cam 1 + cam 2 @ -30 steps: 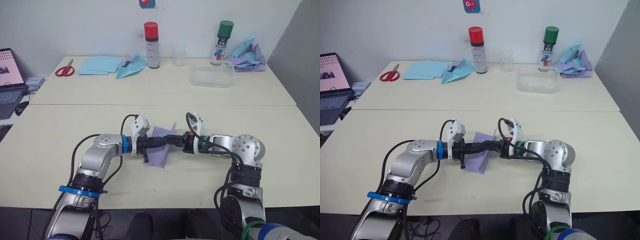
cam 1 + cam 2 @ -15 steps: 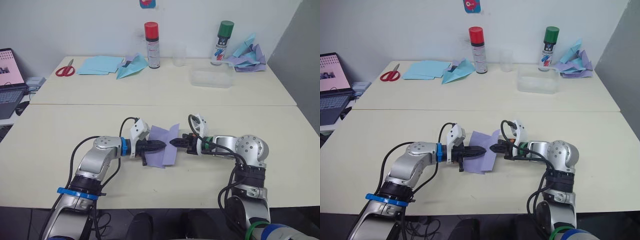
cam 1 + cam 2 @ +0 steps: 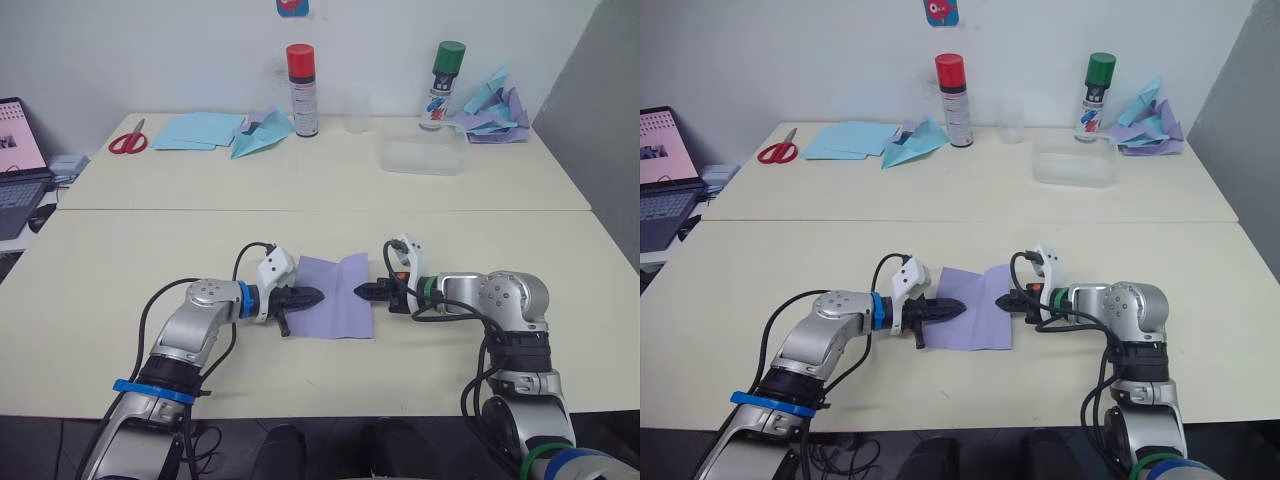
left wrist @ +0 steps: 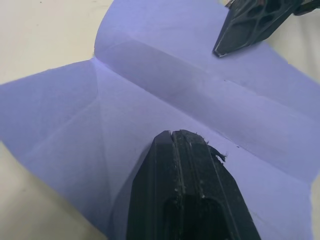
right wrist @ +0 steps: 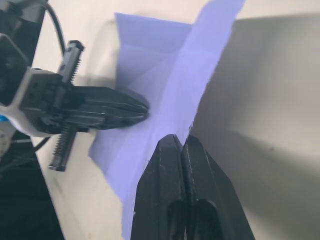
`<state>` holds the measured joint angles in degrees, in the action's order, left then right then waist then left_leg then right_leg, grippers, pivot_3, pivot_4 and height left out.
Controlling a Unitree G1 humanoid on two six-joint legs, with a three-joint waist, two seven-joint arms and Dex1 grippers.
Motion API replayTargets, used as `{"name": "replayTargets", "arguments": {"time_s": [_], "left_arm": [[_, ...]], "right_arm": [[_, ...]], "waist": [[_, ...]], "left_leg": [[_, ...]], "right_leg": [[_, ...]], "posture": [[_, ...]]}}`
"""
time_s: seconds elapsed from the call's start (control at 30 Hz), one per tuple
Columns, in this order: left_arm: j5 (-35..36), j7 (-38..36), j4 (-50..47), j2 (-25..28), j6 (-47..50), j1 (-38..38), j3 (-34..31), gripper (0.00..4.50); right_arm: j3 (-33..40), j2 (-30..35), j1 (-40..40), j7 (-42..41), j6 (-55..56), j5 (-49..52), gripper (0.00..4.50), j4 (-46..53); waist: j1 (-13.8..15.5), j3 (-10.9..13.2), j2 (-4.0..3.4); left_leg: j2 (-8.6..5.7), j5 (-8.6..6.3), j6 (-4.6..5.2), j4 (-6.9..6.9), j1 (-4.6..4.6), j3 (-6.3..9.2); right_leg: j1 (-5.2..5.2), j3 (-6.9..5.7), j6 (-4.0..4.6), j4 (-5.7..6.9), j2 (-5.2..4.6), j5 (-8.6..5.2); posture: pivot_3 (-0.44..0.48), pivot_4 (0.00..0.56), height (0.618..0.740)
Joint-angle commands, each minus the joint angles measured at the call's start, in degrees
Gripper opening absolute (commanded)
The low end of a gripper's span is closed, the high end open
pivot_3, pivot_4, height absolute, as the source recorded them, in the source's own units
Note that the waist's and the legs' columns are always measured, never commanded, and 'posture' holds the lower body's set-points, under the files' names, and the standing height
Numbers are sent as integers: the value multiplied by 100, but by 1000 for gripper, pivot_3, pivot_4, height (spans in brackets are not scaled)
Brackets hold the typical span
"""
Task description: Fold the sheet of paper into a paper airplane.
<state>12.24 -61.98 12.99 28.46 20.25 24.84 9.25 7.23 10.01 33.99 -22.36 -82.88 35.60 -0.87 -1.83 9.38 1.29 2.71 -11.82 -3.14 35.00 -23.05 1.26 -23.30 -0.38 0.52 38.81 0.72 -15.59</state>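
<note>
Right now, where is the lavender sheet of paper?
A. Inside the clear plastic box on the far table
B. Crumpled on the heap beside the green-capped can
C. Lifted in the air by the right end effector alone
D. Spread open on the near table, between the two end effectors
D. The sheet of paper lies opened out on the near table, with the left end effector at one side and the right end effector at the other.

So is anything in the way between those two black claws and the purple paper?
Nothing visible. The left gripper and right gripper both sit at the thin lavender sheet of paper, fingers shut, one on each side.
</note>
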Motion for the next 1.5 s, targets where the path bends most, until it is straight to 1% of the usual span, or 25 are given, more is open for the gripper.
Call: {"name": "replayTargets", "arguments": {"time_s": [0.03, 0.17, 0.37, 0.6, 0.83, 0.9, 0.97, 1.03, 1.1, 1.13, 1.23, 1.37, 1.4, 1.43, 1.5], "left_arm": [[-122, 19, 100, 63, -65, -105, 83, 0], [-129, 41, 133, 49, -88, -136, 93, 0], [-163, 96, 197, 36, -128, -62, 96, 0], [-362, 158, 708, 24, -490, -4, 214, 0], [-331, 134, 845, 59, -597, 64, 229, 0], [-329, 134, 851, 62, -610, 72, 232, 0], [-360, 131, 851, 76, -644, 74, 258, 0], [-424, 123, 886, 96, -736, 68, 301, 0], [-439, 128, 925, 96, -786, 63, 297, 0], [-451, 140, 937, 93, -808, 65, 300, 0], [-455, 152, 949, 87, -836, 72, 304, 0], [-452, 139, 975, 96, -865, 93, 292, 0], [-454, 128, 986, 103, -875, 96, 288, 0], [-459, 122, 981, 108, -880, 91, 291, 0], [-461, 89, 957, 119, -893, 81, 309, 0]], "right_arm": [[-200, 133, -2, -186, 357, -62, 25, -43], [-289, 229, -14, -222, 639, -167, 25, -177], [-313, 297, -5, -273, 626, -102, 25, -163], [-374, 343, -210, -259, 532, -58, 25, 21], [-427, 417, -177, -154, 783, -258, 25, -58], [-346, 441, -134, -185, 806, -236, 412, -78], [-311, 523, -128, -214, 826, -246, 926, -17], [-297, 708, -133, -290, 946, -286, 1619, 120], [-535, 1035, -175, -408, 1419, -516, 2338, 423], [-727, 1211, -217, -555, 1880, -691, 2697, 655], [-955, 1329, -289, -818, 2843, -882, 3758, 1180], [-1159, 1035, -369, -956, 3621, -926, 3758, 1657], [-1414, 940, -423, -1007, 3832, -1042, 3273, 1704], [-1698, 846, -490, -1010, 4044, -1219, 3046, 1683], [-2239, 773, -584, -1098, 4483, -1591, 2291, 1523]], "waist": [[1, 0, 0], [0, 0, 1], [2, 0, 1], [5, -2, 2], [6, -4, 2], [6, -4, 2], [6, -4, 2], [10, -4, 2], [17, -4, 2], [16, -4, 2], [11, -4, 2], [0, -4, 1], [1, -4, 1], [1, -4, 1], [2, -4, 1]], "left_leg": [[0, 0, 0, 0, 0, 0], [0, 0, 0, 0, 3, -1], [0, 0, 0, 0, 3, -1], [0, 0, 0, 1, 7, 0], [0, 1, 1, 2, 14, 3], [-1, 1, 1, 2, 14, 3], [-1, 2, 2, 2, 14, 2], [-1, 2, 2, 3, 14, 3], [-3, 2, 2, 4, 13, 3], [-5, 2, 2, 4, 13, 1], [-6, 2, 2, 4, 14, -2], [1, 2, 2, 3, 18, 11], [2, 2, 2, 2, 17, 15], [2, 2, 2, 3, 17, 15], [2, 2, 2, 3, 18, 9]], "right_leg": [[0, 1, 0, 0, 0, 0], [1, 2, 0, 1, 0, 0], [1, 3, 0, 1, 0, 0], [7, 1, 0, 2, 0, 0], [11, 0, 0, 6, 0, 0], [11, 0, 0, 7, 0, 0], [11, 0, 0, 7, 0, 1], [11, 0, -1, 8, 0, 1], [12, 0, -1, 8, 0, 1], [11, 0, -1, 7, 0, 1], [10, -1, -1, 6, 0, 0], [10, -1, -1, 9, 9, 0], [11, -4, -1, 9, 10, 0], [11, -4, -1, 9, 10, 0], [12, -4, -1, 9, 10, 0]], "posture": [[0, 150, 740], [0, 150, 740], [0, 150, 740], [0, 150, 740], [0, 150, 740], [0, 150, 740], [0, 150, 740], [0, 150, 740], [0, 150, 740], [0, 150, 740], [0, 150, 740], [0, 150, 740], [0, 150, 740], [0, 150, 740], [0, 150, 740]]}}
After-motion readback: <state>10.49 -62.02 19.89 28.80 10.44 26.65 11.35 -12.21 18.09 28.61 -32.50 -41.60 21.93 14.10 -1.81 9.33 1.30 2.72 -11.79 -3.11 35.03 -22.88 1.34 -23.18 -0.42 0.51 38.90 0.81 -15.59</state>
